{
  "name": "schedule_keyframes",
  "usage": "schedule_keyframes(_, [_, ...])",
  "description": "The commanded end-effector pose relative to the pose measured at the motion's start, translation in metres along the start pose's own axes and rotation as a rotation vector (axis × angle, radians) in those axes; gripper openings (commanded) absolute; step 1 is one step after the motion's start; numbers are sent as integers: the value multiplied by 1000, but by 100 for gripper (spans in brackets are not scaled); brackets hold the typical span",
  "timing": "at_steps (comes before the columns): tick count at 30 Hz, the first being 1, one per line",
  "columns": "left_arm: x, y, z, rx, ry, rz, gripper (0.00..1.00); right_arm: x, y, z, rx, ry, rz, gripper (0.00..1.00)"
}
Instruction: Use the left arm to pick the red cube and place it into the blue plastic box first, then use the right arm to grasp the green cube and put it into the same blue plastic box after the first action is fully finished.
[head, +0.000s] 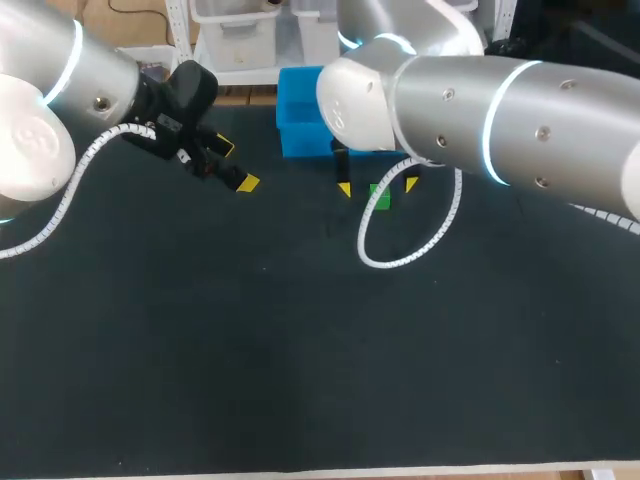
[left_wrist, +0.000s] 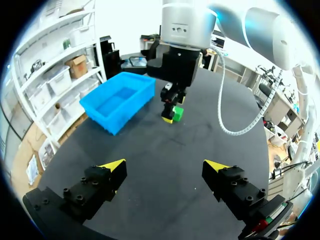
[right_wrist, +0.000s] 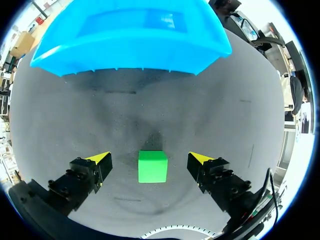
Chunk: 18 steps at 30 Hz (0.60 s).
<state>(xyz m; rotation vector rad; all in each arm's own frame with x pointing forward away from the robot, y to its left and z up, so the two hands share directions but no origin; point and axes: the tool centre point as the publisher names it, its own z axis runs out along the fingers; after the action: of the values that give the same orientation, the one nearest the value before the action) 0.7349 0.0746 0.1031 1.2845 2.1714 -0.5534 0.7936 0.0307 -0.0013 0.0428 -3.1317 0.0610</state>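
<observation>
The green cube (head: 379, 196) rests on the black table just in front of the blue plastic box (head: 305, 120). My right gripper (head: 377, 187) hangs open around it. In the right wrist view the green cube (right_wrist: 152, 166) lies between the fingers with a gap on each side, and the blue box (right_wrist: 130, 40) stands ahead. My left gripper (head: 236, 166) is open and empty, held above the table left of the box. From the left wrist view, my left gripper (left_wrist: 165, 167) faces the blue box (left_wrist: 120, 100), the green cube (left_wrist: 177, 113) and my right gripper (left_wrist: 171, 106). No red cube shows in any view.
The black mat (head: 250, 350) stretches wide toward the near edge. A white coiled cable (head: 400, 255) hangs from my right arm in a loop above the table.
</observation>
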Motion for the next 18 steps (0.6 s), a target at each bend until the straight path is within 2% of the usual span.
schedule_keyframes(1, [1, 0, 0, 2, -6, 3, 100, 2, 0, 3, -1, -3, 11, 100])
schedule_keyframes(18, [1, 0, 0, 2, -6, 3, 100, 8, 1, 13, -7, -7, 50, 100])
